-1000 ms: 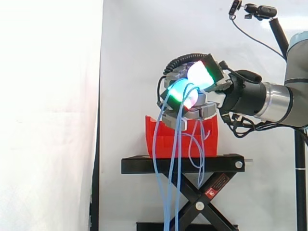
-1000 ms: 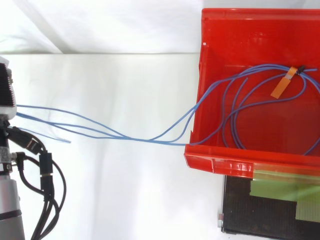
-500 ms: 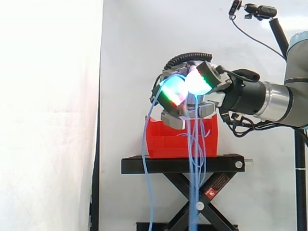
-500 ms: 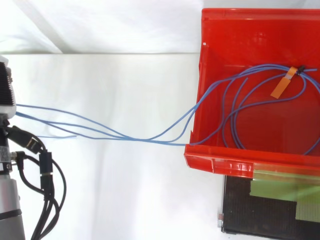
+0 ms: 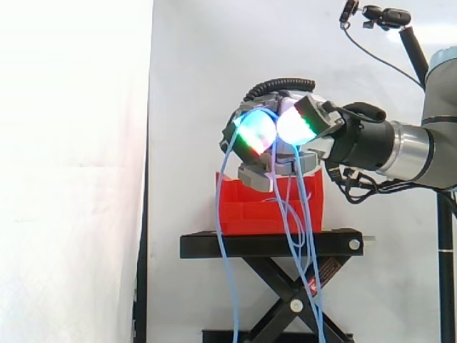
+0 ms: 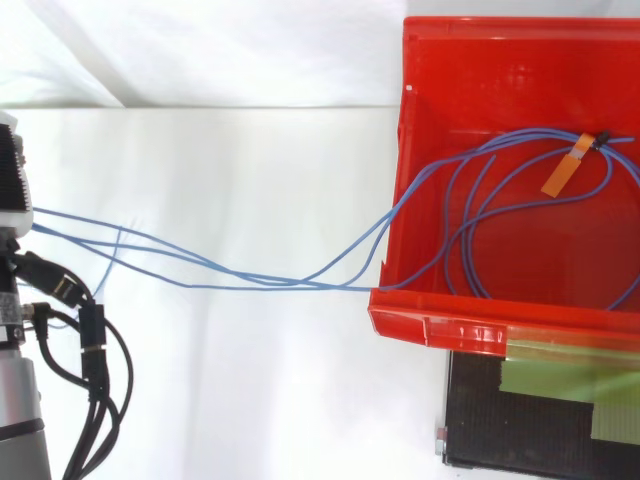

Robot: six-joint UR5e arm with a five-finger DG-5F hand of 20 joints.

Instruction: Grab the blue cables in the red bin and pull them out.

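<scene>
Blue cables (image 6: 300, 285) swung right; thin, looping, clamped in fingers (image 5: 255, 133)

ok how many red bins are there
1. The bin sits on the black stand; blue cables trail from it to the hand, whose fingers curl round them.

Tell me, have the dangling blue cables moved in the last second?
Yes. Most of the blue cables swung rightward across the black stand; one strand hangs at its left end.
</scene>
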